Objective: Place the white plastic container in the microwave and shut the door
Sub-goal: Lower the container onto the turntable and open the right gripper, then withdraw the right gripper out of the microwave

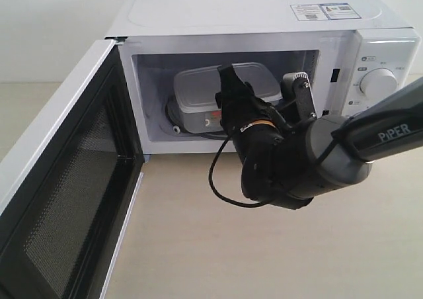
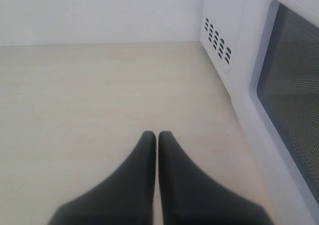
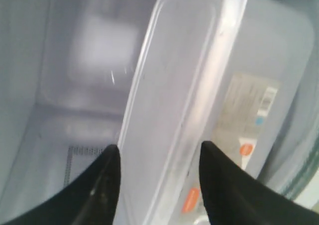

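White plastic on white enamel: the white plastic container [image 1: 198,90] sits well inside the microwave [image 1: 251,14], lid up, its label [image 3: 249,110] on the side that faces the opening. Your right pincer [image 3: 159,146] reaches through that opening just in front of the box, jaws part open. In the exterior view one fingertip shows dark against the lid. From the right wrist camera the near end of the lid lies between the two tips, yet neither pad is seen pressing on it. You may judge the box let go, though the lowest part of each finger is cut off by the edge of that picture.

Your left pincer [image 2: 157,135] hangs over the bare surface [image 2: 75,95] on the outer side of the door [image 1: 66,200], its fingers pressed together with nothing between them. The door stands swung wide, black mesh inner face toward the exterior camera.

The box looks light and thin-walled, so expect the sides to flex if you squeeze across the body. Its smooth skin is likely to slip under hard pads. If you must shift it deeper, take it at the lid rim on the near short end, where the plastic looks stiffest, and grip gently so the lid does not pop. It should slide at a slight push.

By the look of it, placing is done and closing is not. The door is rigid and should swing from a flat push on its outer face, once your right arm is clear of the opening.
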Tool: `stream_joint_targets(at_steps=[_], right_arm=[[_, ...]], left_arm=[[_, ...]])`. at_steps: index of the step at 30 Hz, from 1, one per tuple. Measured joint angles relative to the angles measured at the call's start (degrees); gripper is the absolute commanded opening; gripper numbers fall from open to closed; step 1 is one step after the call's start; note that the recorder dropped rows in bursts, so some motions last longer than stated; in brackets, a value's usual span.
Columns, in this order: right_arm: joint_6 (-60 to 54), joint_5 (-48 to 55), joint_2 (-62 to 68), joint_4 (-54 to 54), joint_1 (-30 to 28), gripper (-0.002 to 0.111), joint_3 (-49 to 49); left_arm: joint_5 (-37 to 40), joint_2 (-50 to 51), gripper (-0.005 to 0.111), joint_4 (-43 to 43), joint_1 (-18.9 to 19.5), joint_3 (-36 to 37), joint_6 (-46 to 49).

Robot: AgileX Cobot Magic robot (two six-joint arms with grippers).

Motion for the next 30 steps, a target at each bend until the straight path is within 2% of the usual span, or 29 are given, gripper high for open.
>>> stream_joint_targets(at_steps=[12, 22, 30], right_arm=[[-0.1, 2.1, -6.7, -10.9, 0.0, 0.047, 9.0], [-5.8, 4.1, -18.6, -22.7, -0.1, 0.047, 23.0], [-17.5, 15.7, -25.6, -34.7, -0.1, 0.047, 24.4]], left_arm=[[0.0, 0.0, 0.004, 0.0, 0.0, 0.0, 0.0], [0.0, 0.0, 0.004, 0.0, 0.0, 0.0, 0.0], [0.0, 0.0, 0.004, 0.0, 0.0, 0.0, 0.0]])
